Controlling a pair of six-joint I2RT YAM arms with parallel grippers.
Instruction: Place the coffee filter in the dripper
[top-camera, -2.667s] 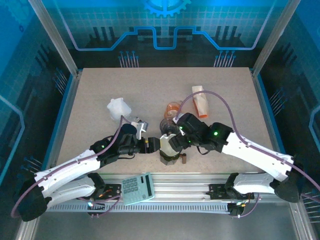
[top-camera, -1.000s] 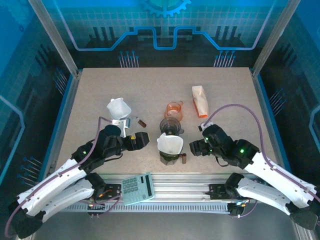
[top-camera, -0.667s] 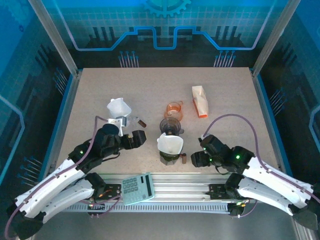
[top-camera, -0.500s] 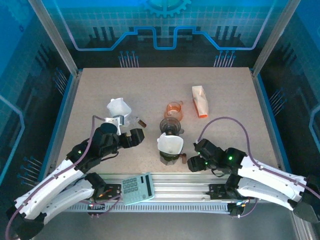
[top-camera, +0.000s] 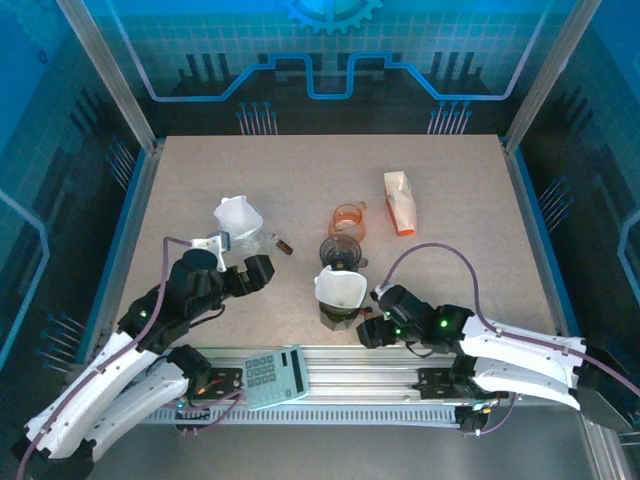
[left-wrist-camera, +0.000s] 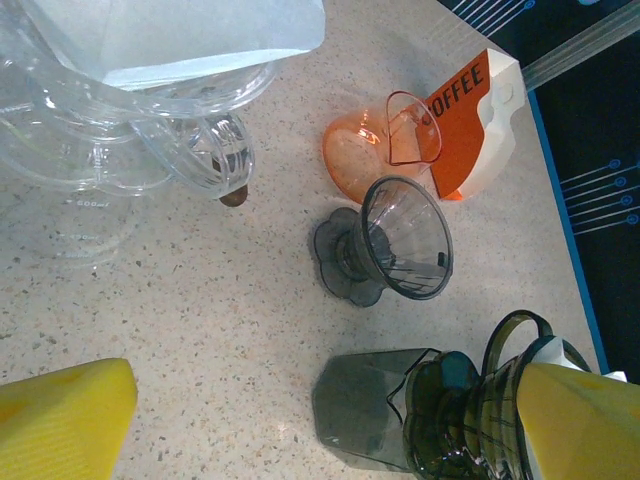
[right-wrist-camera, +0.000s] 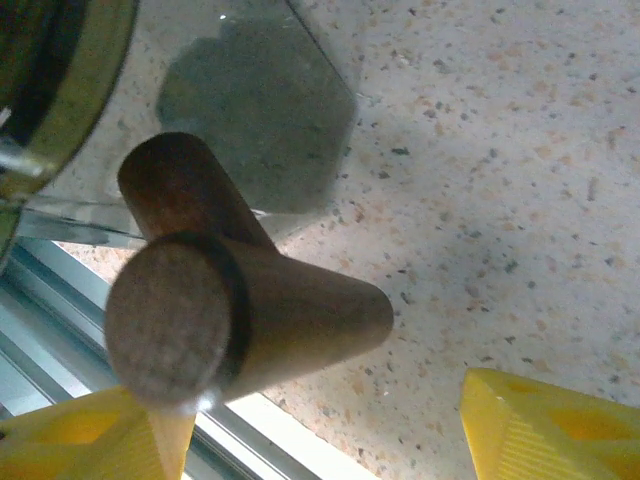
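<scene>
The left gripper (top-camera: 256, 272) hovers at about 8 o'clock from the middle of the table (top-camera: 470, 170). Its fingers are spread as wide as they go and hold nothing. In the left wrist view its yellow fingertips (left-wrist-camera: 60, 420) sit at the two lower corners of the frame. At 6 o'clock of it, on the rail at the near edge, lies a calculator (top-camera: 275, 377). At its 12 o'clock stands a clear dripper (top-camera: 238, 215) with white paper in it.

Nearer the middle, an orange cup (top-camera: 348, 218) sits at 12 o'clock of a dark empty cone (top-camera: 342, 250). At 6 o'clock of that cone, close to the near edge, the coffee filter (top-camera: 340, 288) sits mouth-up in the dripper (top-camera: 338, 316), a dark glass piece. A coffee bag (top-camera: 400, 202) lies at 1 o'clock of the cone.

The right gripper (top-camera: 366, 330) is low at 4 o'clock of the dripper, just beside it. In the right wrist view a wooden handle (right-wrist-camera: 250, 300) lies between its yellow fingers (right-wrist-camera: 550, 425). The jaws are partly apart, with the handle close against the left finger. Whether they touch I cannot tell. The other finger is well clear, so nothing is clamped.
</scene>
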